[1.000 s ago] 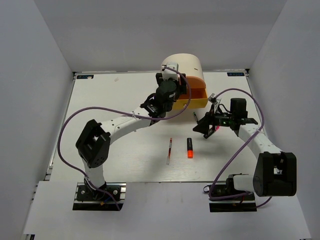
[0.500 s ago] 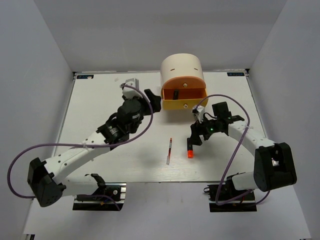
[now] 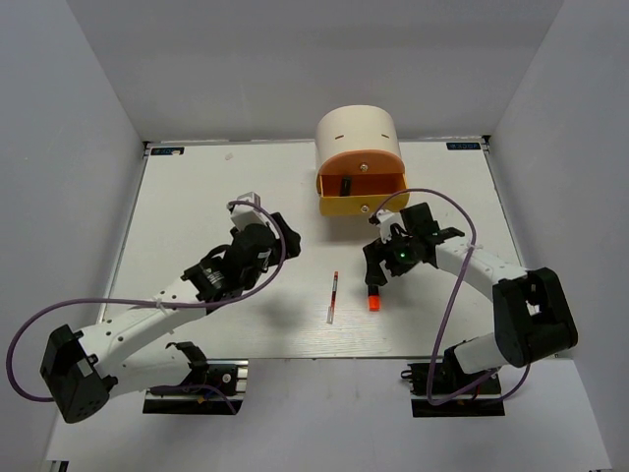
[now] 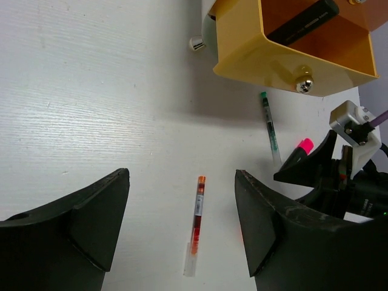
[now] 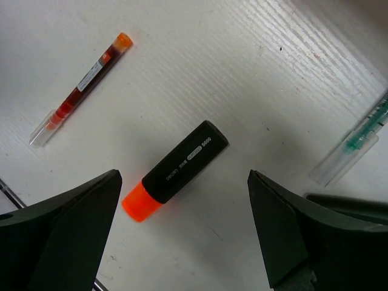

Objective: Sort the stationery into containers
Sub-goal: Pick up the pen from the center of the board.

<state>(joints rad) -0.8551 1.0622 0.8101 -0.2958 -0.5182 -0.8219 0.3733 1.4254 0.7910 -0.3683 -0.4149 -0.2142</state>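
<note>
**Right gripper lining up on the orange-ended highlighter**

The right gripper [image 5: 183, 200], jaws spread and empty, is hovering over the black plastic highlighter with an orange end [image 5: 176, 171]. The highlighter is lying toward the near edge of the white wood-grain tabletop [image 3: 197, 197], near a thin red pen [image 3: 333, 295]. By my judgement, the next move is calling for a descent, a clench across the barrel, then a carry to the open orange drawer [image 3: 362, 192] of the cream cylindrical unit [image 3: 356, 133] at the far edge. The left gripper [image 4: 182, 176] is hanging released. Plain grey walls are enclosing three sides.
</note>
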